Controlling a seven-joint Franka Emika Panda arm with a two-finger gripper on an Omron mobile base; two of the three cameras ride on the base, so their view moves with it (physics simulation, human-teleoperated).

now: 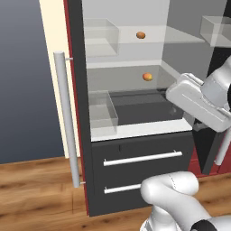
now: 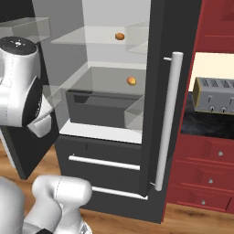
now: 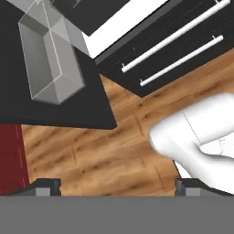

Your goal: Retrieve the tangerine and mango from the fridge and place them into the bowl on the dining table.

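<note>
The jaws stand spread wide and empty, pointing down at the brown wood-plank floor (image 3: pixel 91 155). Beyond them the tall dark grey fridge (image 1: pixel 135 158) stands open. A small round orange fruit (image 1: pixel 147 76) lies on its middle pale shelf, another orange-brown fruit (image 1: pixel 140 34) on the shelf above. Both look light, smooth and liable to roll; best pinched across the widest part.

The fridge (image 1: pixel 135 108) stands open, its shelves wide and bare in front of the two small orange fruits (image 1: pixel 147 76) — open air above each. Clear bins (image 1: pixel 103 110) crowd the left and right sides, and the dark drawer (image 1: pixel 144 106) fills the lower middle.
</note>
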